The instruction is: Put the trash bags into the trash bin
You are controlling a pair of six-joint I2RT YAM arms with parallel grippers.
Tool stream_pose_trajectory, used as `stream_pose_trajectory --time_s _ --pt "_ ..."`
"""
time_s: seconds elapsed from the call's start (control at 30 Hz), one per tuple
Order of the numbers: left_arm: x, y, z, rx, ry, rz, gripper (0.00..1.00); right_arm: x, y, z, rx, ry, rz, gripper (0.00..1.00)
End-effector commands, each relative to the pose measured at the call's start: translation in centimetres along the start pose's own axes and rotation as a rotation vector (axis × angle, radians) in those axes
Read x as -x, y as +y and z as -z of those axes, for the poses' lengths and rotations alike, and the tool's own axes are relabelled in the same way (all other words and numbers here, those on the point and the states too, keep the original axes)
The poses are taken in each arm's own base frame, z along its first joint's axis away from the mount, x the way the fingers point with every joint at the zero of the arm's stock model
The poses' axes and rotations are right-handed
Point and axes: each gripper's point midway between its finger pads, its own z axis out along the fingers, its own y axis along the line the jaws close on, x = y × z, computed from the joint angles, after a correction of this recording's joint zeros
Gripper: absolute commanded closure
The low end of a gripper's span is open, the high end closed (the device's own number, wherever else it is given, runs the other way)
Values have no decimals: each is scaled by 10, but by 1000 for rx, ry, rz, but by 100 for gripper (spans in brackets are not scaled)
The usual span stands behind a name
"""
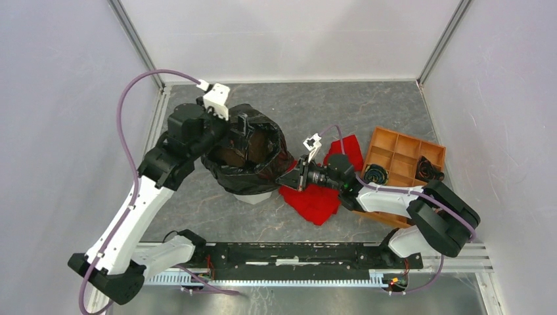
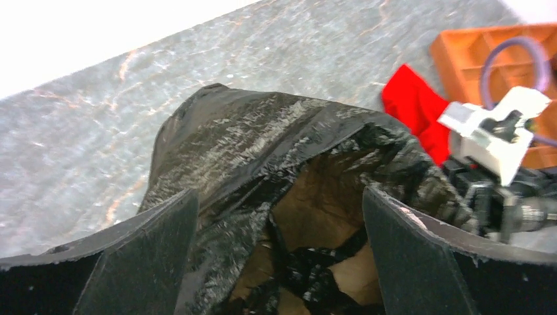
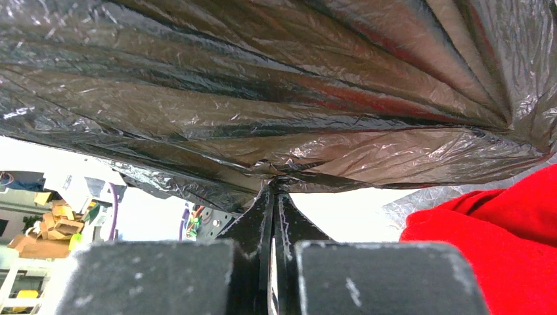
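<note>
Right claw point(image 3: 274, 197) pinching trash bag point(image 3: 263, 98), glossy wrinkled black, draped over white bin point(image 1: 261, 196)

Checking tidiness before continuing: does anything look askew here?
The trash bag sits lopsided over the trash bin: the right pincer pinches its edge, stretching it sideways toward a crumpled red cloth.

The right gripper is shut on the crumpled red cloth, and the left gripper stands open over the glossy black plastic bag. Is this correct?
No: the right gripper is shut on the glossy black plastic bag, not the crumpled red cloth, as the right wrist view shows. The left gripper does stand open over the bag.
</note>
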Motion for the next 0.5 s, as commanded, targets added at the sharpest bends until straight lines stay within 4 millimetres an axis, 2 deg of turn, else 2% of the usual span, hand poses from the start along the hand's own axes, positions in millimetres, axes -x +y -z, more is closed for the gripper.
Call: stream_pose_trajectory --time_s 0.0,0.1,0.23,0.33,0.4,0.47 --pt "10 25 -20 142 -35 -253 0 10 8 0 25 -41 52 99" --pt "13 27 -25 152 -38 -284 1 9 6 2 11 -43 57 100" --pt "7 33 -40 179 -2 -311 1 8 5 2 12 -43 54 100" --pt "15 51 -46 295 -15 -287 13 5 4 2 13 -37 48 100" --pt "21 57 -51 335 -25 -285 15 3 4 3 15 -35 47 100" --pt "22 64 -57 372 -6 -286 24 3 3 5 13 -37 43 100"
